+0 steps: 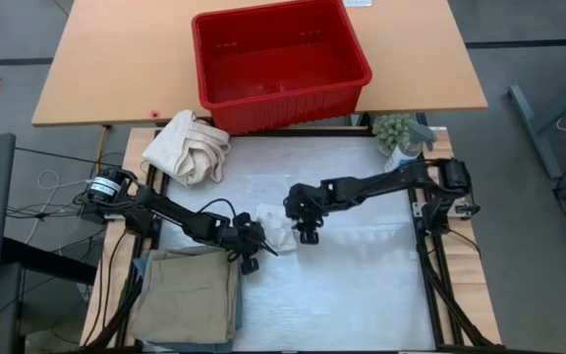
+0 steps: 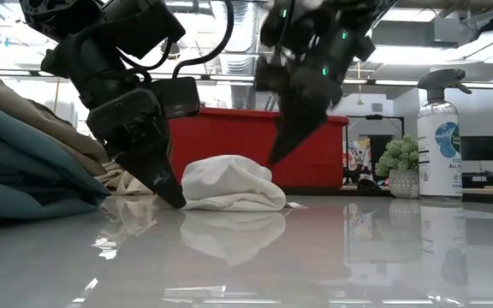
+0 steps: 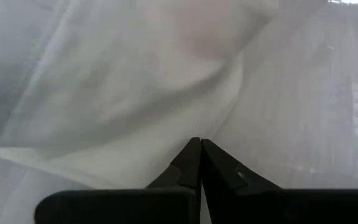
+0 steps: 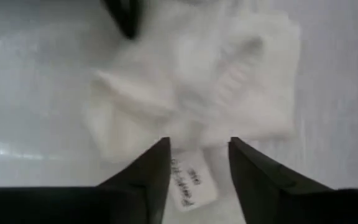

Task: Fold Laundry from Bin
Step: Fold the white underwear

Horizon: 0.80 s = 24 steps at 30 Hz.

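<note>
**Laundry item on the mat: small white cloth, soft, crumpled, labelled**

Small white cloth point(image 1: 269, 224): lies in a loose mound near the middle of the white work surface point(image 1: 362, 285), a little toward its left edge. I judge it light, limp and free of any stiffness; it will drape and bunch, not hold an edge. A printed tag point(image 4: 188, 180) sticks out of one hem, and the corners beside it look to me the best places to pinch.

Left gripper point(image 2: 169, 192): fingers clenched together, tip down at the cloth's left side; whether any fabric is caught I cannot tell.

Right gripper point(image 4: 197, 158): fingers parted, holding nothing, poised just over the tagged edge.

Folded stack, tan khaki trousers point(image 1: 190, 293) over a teal-green garment point(image 2: 24, 184): near left corner of the surface. Heavier, flat, stable.

Cream canvas bundle point(image 1: 193, 146): far left corner, not part of the lot.

Red bin point(image 1: 279, 64): on the wooden table point(image 1: 116, 59) beyond the surface's far edge; appears empty.

Spray bottle point(image 2: 440, 137) and small plant point(image 2: 400, 164): far right corner.
</note>
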### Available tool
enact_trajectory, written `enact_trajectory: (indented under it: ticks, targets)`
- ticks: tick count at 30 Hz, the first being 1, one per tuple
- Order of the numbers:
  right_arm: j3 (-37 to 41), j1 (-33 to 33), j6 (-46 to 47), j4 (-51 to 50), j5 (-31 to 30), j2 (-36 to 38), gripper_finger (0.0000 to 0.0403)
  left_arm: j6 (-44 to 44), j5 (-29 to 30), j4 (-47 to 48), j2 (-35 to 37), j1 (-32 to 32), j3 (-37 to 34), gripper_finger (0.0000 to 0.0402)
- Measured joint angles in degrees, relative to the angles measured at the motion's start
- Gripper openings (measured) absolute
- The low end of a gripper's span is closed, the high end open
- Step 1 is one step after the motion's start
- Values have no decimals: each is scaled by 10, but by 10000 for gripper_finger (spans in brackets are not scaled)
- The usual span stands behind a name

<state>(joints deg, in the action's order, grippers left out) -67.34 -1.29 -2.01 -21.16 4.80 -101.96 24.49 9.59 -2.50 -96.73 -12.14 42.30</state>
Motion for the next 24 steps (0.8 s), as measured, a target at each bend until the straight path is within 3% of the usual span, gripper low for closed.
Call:
enact_trajectory:
  ticks: [7,15,24]
  targets:
    - [1,-23,-15,14,35,-28,216,5,6,0,0,0,0,0]
    - [-7,-24,-46,20,56,-31,187,7,14,-1,0,3,0,0]
    - [-10,-24,-67,107,57,-34,159,8,14,-7,0,10,-1,0]
